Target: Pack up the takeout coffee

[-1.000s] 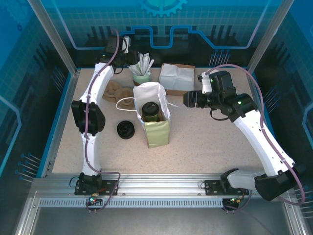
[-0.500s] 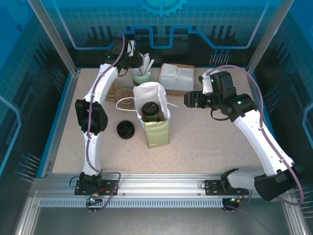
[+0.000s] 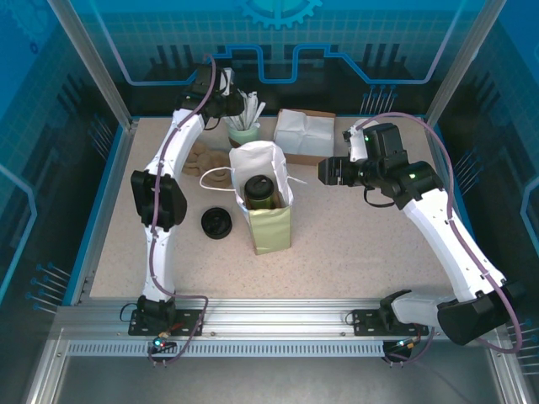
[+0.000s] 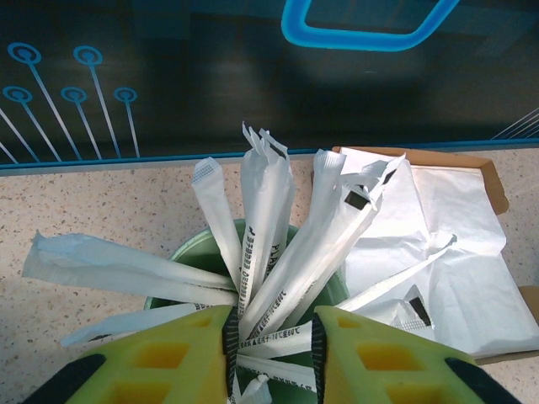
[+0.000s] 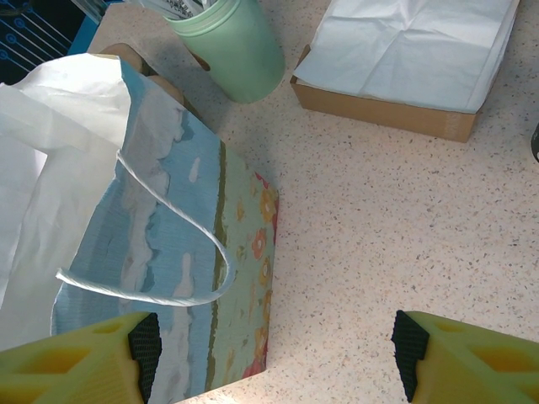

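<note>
The takeout coffee stands upright inside the white paper bag, its black lid facing up through the bag's open mouth, near the middle of the counter. The right tool hangs just beside the bag's right side, and the right wrist view shows its fingers spread wide over bare counter with nothing between them. The left tool is at the far edge, above a green cup full of wrapped sticks. Its yellow fingers stand narrow with several of those sticks between them; whether they pinch any cannot be told. A cardboard tray of white paper lies right of the cup, and a loose black lid lies left of the bag
</note>
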Controlling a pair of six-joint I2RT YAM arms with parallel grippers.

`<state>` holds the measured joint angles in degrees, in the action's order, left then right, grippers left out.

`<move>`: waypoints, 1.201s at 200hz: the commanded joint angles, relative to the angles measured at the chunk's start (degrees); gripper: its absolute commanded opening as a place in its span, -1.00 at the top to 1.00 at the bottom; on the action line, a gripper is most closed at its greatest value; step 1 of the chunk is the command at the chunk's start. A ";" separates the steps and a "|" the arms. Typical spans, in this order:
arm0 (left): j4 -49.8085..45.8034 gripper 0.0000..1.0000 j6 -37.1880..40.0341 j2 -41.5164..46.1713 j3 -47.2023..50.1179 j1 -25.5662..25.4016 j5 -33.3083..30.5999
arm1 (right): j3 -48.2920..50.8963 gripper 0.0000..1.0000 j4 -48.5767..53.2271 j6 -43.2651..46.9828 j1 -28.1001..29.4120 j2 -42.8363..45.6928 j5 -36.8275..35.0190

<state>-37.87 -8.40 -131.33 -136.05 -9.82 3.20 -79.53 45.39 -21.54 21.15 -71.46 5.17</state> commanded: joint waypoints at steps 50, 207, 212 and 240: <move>-0.21 0.50 1.25 -2.22 -2.83 -0.19 -1.27 | 0.77 -0.50 -0.62 0.98 -1.28 0.53 0.98; 0.16 0.78 -0.87 7.98 -2.91 -0.66 0.06 | 2.67 -0.50 -0.83 1.41 -2.87 4.30 0.59; -0.04 0.77 -0.88 8.67 -2.92 -0.63 -0.08 | 2.75 -0.50 -0.83 1.41 -2.88 4.52 0.63; -1.59 0.63 -0.36 12.61 -3.10 -0.72 -0.24 | 3.22 -0.50 -0.83 1.42 -3.12 5.49 0.89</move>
<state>-37.93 -9.06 -125.12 -137.12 -10.09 2.66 -77.23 45.30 -20.91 19.00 -67.68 5.17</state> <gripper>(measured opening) 0.158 0.749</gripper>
